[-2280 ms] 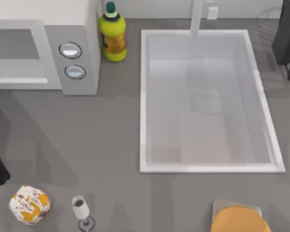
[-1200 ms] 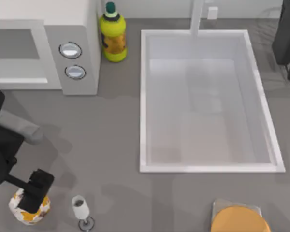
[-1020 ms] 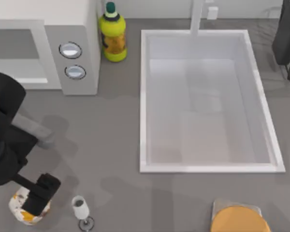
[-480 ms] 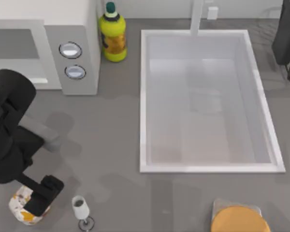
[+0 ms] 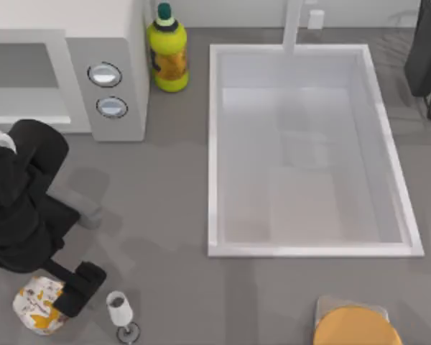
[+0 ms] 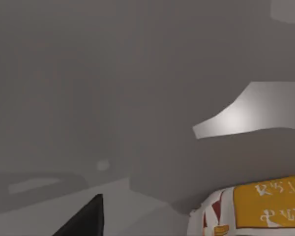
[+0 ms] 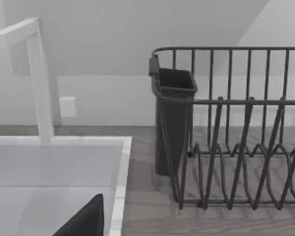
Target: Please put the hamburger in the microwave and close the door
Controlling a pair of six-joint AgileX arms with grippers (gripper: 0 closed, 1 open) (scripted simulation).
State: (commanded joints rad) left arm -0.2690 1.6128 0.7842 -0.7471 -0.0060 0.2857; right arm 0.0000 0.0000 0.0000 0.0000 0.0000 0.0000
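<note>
My left gripper [image 5: 70,298] sits low at the table's front left corner, right against the hamburger [image 5: 37,305]; from above I cannot tell how far its fingers are spread or whether they grip it. The microwave [image 5: 104,83] stands at the back left. A small wine glass [image 5: 119,310] stands just beside the gripper.

Grey counter [image 5: 165,201] — microwave [image 5: 108,79] at ten o'clock, yellow bottle [image 5: 167,52] just beside it, hamburger [image 5: 37,305] and small glass [image 5: 119,310] at seven, orange disc on board [image 5: 353,325] at five — sink [image 5: 309,249] set in
</note>
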